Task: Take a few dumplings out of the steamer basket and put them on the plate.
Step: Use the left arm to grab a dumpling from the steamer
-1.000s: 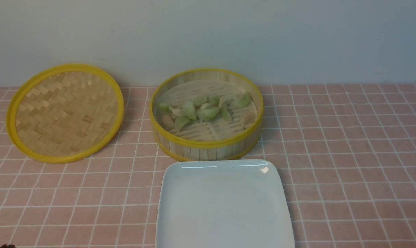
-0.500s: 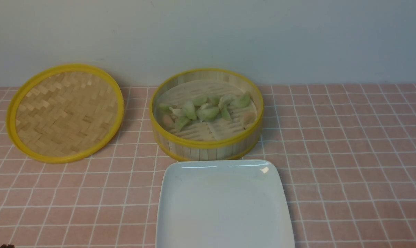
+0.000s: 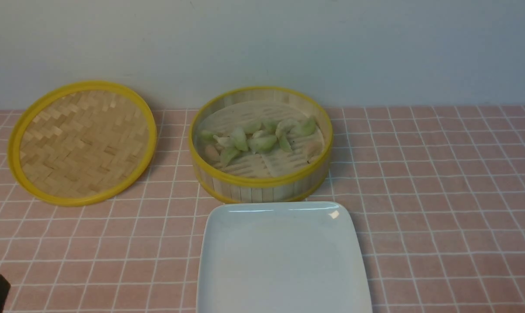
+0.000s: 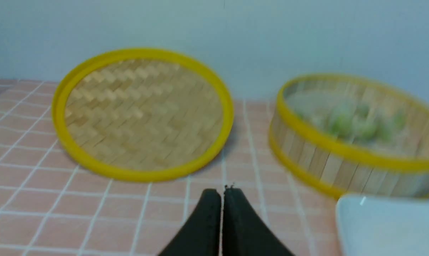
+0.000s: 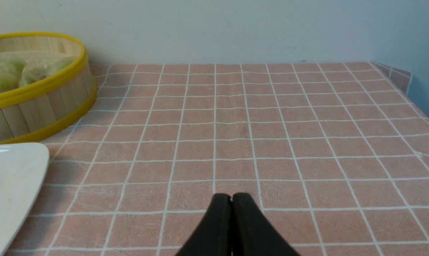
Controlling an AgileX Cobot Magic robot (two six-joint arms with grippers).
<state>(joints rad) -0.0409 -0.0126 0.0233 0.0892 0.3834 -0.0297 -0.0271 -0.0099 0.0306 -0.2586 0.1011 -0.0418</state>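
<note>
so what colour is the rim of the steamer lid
Yellow lid rim, around a tan woven centre; front view shows it best.

- The tablecloth (image 3: 440,195) is pink with thin white lines that make squares
- The steamer basket (image 3: 262,189) has yellow rims and pale wood strips
- The dumplings (image 3: 262,141) are mostly light green, and a few are pinkish
- The plate (image 3: 284,261) is shiny white
- The lid (image 3: 84,143) is tan with a zigzag weave and a yellow rim
- The wall (image 3: 375,52) is pale grey-blue
- The left gripper (image 4: 222,193) and the right gripper (image 5: 231,199) are black

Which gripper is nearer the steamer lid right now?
Left. The left gripper faces the lid directly; the right gripper sits beyond the steamer basket, on the other side.
</note>
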